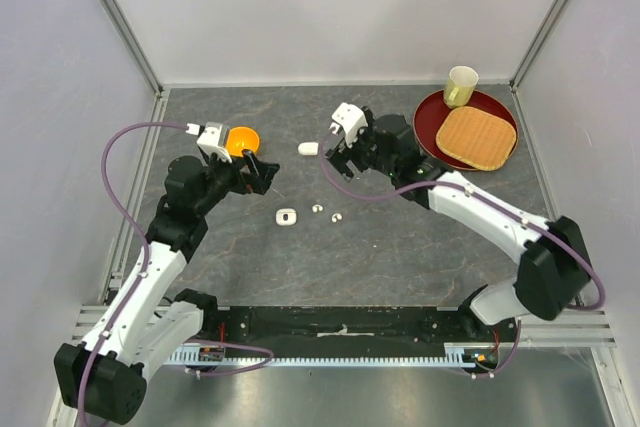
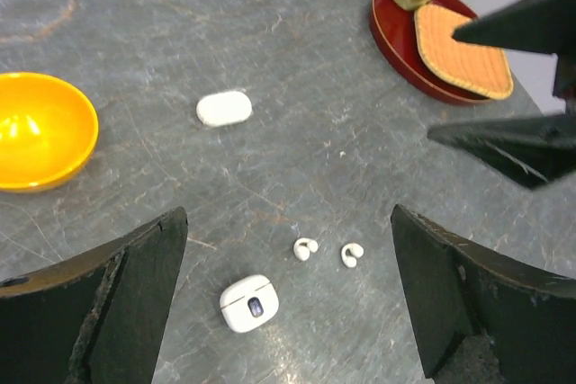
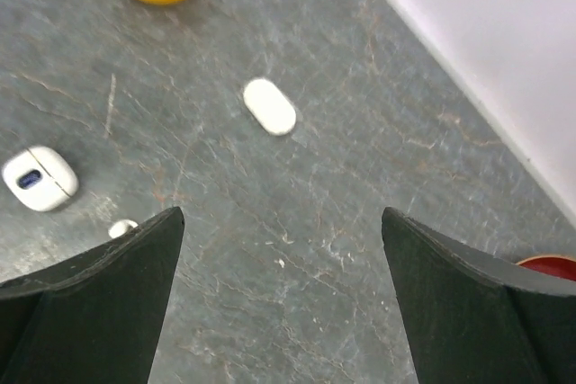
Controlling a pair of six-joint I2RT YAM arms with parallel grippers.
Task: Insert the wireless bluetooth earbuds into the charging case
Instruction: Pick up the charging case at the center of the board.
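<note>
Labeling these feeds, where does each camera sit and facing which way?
Top external: overhead at the near edge, facing down on the table; left arm and right arm show.
Left wrist: on the left hand, facing the open case; its fingers show.
Right wrist: on the right hand, facing the closed case; its fingers show.
Both wrists share the orange bowl.

The left arm (image 1: pixel 150 267) goes up from its base, bends at the elbow and reaches in toward the middle. The left end effector (image 1: pixel 262 173) is wide open, with nothing between its two dark fingers (image 2: pixel 108 312). The right arm (image 1: pixel 480 212) stretches a long way in from the other side (its elbow sticks out far to the right). The right end effector (image 1: pixel 338 152) is wide open too and holds nothing. The two end effectors point toward each other but stay apart.
</note>
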